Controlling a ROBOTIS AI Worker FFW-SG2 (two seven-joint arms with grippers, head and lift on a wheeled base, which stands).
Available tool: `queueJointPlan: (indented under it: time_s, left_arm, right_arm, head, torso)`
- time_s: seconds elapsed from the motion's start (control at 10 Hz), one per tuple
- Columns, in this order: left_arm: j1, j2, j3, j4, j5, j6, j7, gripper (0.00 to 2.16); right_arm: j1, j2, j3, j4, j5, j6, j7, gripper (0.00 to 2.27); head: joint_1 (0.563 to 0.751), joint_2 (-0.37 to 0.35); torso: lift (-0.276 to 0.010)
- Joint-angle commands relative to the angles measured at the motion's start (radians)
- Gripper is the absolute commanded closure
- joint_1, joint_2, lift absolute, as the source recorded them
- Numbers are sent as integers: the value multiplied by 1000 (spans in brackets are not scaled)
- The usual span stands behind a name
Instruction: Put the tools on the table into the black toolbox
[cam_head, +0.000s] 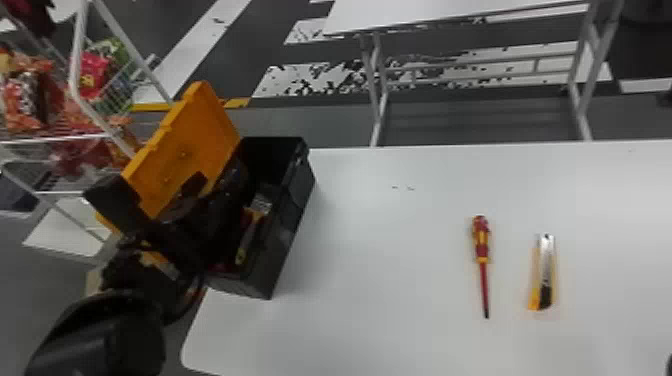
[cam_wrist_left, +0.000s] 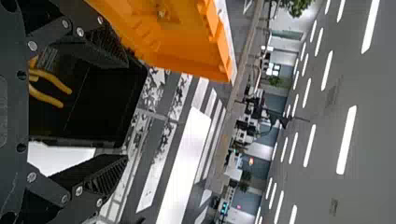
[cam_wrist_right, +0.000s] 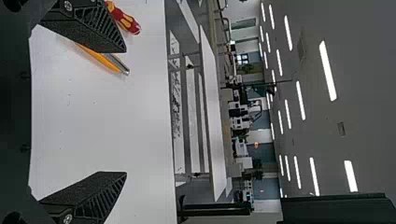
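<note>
A smooth white table (cam_head: 380, 240) stands on a grey floor (cam_head: 310, 125) crossed by white stripes and a yellow band, with a second white table (cam_head: 430, 12) on metal legs behind it and a white wire rack (cam_head: 75, 65) of bright packets at left. Strip lights (cam_wrist_left: 348, 140) run in rows across the ceiling of the large room. One black toolbox (cam_head: 290, 225), its single orange lid (cam_head: 187, 137) raised, sits at the work table's left end. Two tools lie on the tabletop well to its right: one red-and-yellow screwdriver (cam_head: 481, 245), handle toward the far edge, and one yellow utility knife (cam_head: 547, 265), just beside it on the right and apart from it. One pair of yellow-handled pliers (cam_wrist_left: 51, 81) is inside the box. The left gripper (cam_head: 217, 187) is over the open toolbox, its two jaws spread. The right gripper (cam_wrist_right: 125, 112), over the white tabletop in its wrist view, has its two jaws spread wide, with the knife and screwdriver near one of them.
</note>
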Motion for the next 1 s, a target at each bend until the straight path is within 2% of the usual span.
queueJointPlan:
  time_s: [0.0, 0.1, 0.3, 0.5, 0.7, 0.9]
  left_arm:
    - [78, -34, -106, -37, -47, -141, -10, 29]
    - [109, -46, -174, -36, -92, -230, -1, 29]
    - [159, -59, -310, 1, -189, -411, 59, 29]
    - [207, -59, -391, 39, -244, -542, 82, 29]
    - [254, -56, -428, 65, -261, -650, 90, 33]
    - [283, -48, -462, 108, -276, -727, 91, 33]
  right_arm:
    - [0, 0, 0, -7, 0, 0, 0, 76]
    - [2, 2, 2, -15, 0, 0, 0, 76]
    - [2, 9, 8, -44, 0, 12, 0, 80]
    - [0, 15, 17, -85, 0, 71, -1, 80]
    - [-9, 26, 25, -133, 1, 187, -8, 80]
    - [-29, 34, 52, -191, 8, 362, -41, 90]
  head:
    - [695, 283]
    - [695, 239]
    - [695, 150]
    - [695, 104]
    - [695, 69]
    - [695, 66]
  torso:
    - [-75]
    - [-75]
    - [-75]
    - [-75]
    - [-75]
    - [-75]
